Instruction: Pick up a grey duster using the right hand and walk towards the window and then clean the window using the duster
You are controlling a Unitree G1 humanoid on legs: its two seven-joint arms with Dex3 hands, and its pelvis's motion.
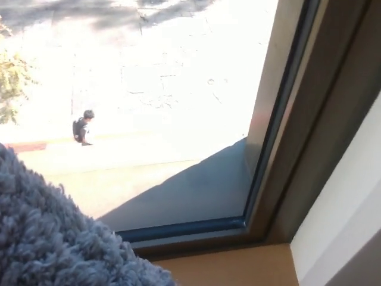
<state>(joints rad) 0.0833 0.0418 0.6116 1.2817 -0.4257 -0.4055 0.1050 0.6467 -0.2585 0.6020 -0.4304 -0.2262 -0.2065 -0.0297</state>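
Grey shaggy duster [53, 238] fills my lower-left view, up at the window [155, 107] | neither hand visible, so I can't tell the grip | step, I judge: wiping underway or about to start | next: sweep the tufted pile across smooth glass | dark frame [297, 149], wooden sill [238, 268] lower right of duster

No part of our own body shows in the head view: neither arm, neither black hand, no casing, cable, screw or marking of ours can be seen to describe here.
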